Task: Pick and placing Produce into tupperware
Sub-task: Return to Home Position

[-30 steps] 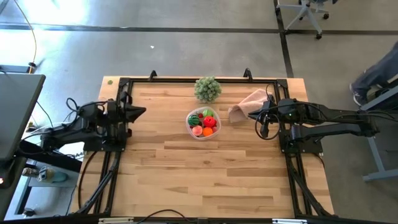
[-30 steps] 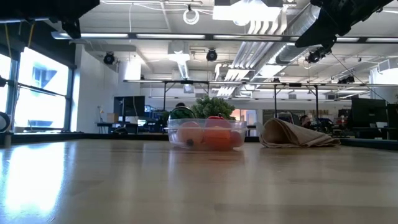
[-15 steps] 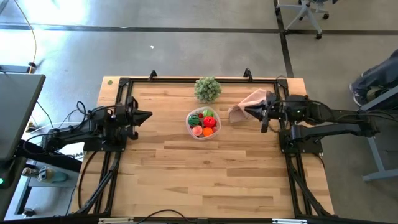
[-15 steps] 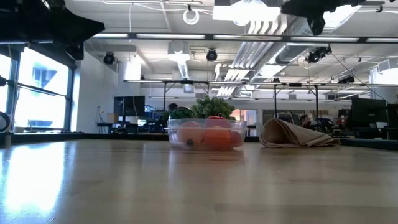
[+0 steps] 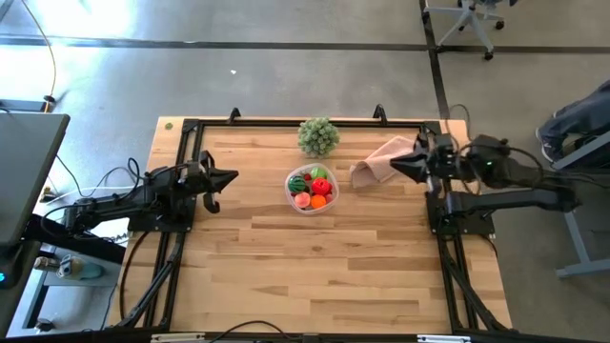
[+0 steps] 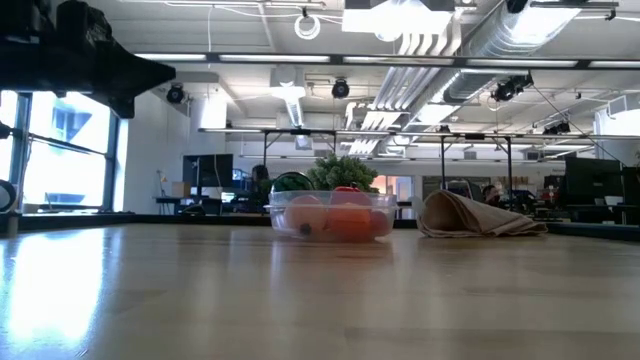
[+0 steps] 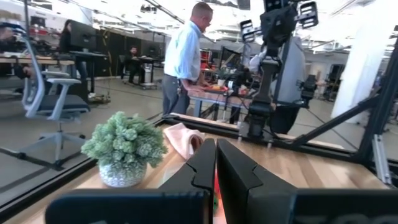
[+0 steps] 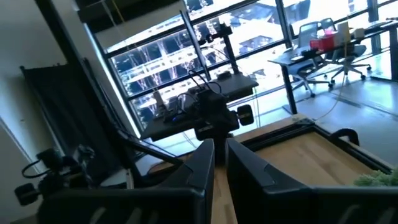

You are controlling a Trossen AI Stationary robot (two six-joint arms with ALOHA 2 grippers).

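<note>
The right arm has been folding back toward its rest over the last second, its wrist now farther from the tupperware (image 5: 290,191) than before. Nothing on the tabletop (image 5: 315,276) has shifted.

The left gripper (image 5: 227,177) hangs well to one side of the tupperware, and the right gripper (image 5: 398,170) is on the opposite side, just beyond the pink cloth (image 5: 379,160). Each wrist view shows its jaws drawn nearly together and carrying nothing. The leafy ball (image 5: 318,136) stands just behind the tupperware, apart from it.

The produce (image 5: 313,187) lies heaped inside the tupperware, and none shows loose on the wood, so the filling looks done.

Trouble from the right arm is unlikely: its jaws sit well above the cloth, too high to snag a fold and drag it.
</note>
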